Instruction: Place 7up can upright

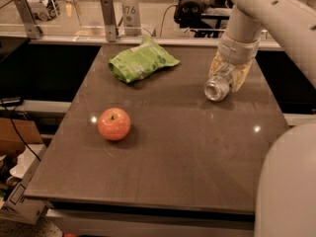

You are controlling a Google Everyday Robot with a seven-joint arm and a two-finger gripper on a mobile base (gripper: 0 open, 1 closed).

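Gripper grips 7up can tilted, metal end toward camera

The white arm bends down from the top right. Its pincer sits low at the far right, both fingers pressed on the can.

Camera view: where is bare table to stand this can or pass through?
Widest bare patch: the front half of the dark table, right of the red apple. A smaller one lies between the green crinkled snack bag and the gripper, which clamps the tilted silver-white 7up can at the crowded back right.
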